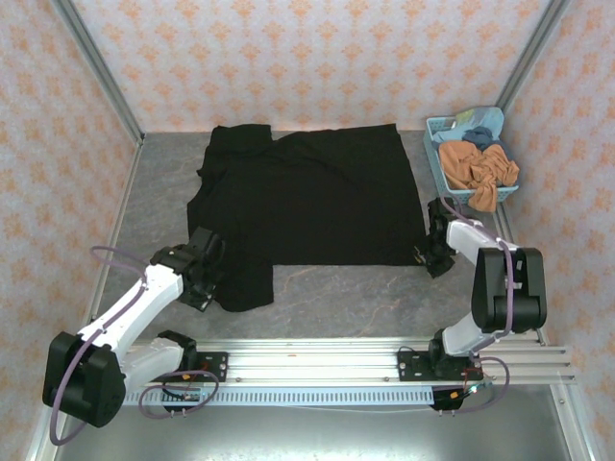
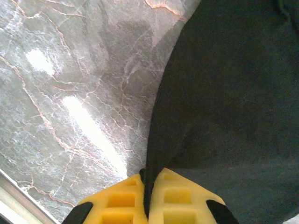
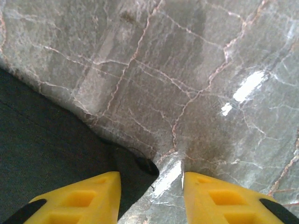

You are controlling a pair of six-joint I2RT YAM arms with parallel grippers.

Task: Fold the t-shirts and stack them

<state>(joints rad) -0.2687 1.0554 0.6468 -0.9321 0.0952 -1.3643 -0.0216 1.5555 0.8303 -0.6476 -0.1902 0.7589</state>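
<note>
the black shirt (image 1: pixel 317 192) lies spread over the middle of the table (image 1: pixel 336 293), print not visible from above. a flap of it sticks out toward 7 o'clock. at 2 o'clock from it a basket (image 1: pixel 434 144) holds an orange shirt (image 1: pixel 479 168) and a bluish shirt (image 1: pixel 480 125).

the left gripper (image 1: pixel 204 274) sits at the 9 o'clock edge of that flap. in its wrist view the yellow fingers (image 2: pixel 121 203) are pressed almost together with the cloth edge pinched in the slit between them, so it has hold of the shirt.

the right gripper (image 1: pixel 434 254) is at the shirt's 4 o'clock corner. its fingers (image 3: pixel 79 203) stand wide apart and grip nothing. the tip of the corner lies on the table between them, close to the 9 o'clock finger, with bare marble across the rest of the gap.

risks, as i judge them:
- so little cloth lies in the right gap that closing here may catch a thin tip or nothing, and the corner would slip out on lifting.
- if the left lifts or pulls while the right has no hold, the shirt drags askew and bunches, spoiling the fold line.
- the left pinch is at the very edge, so the weight of this large shirt could pull it free.
- a right pad pressing on marble could push the corner away.
</note>
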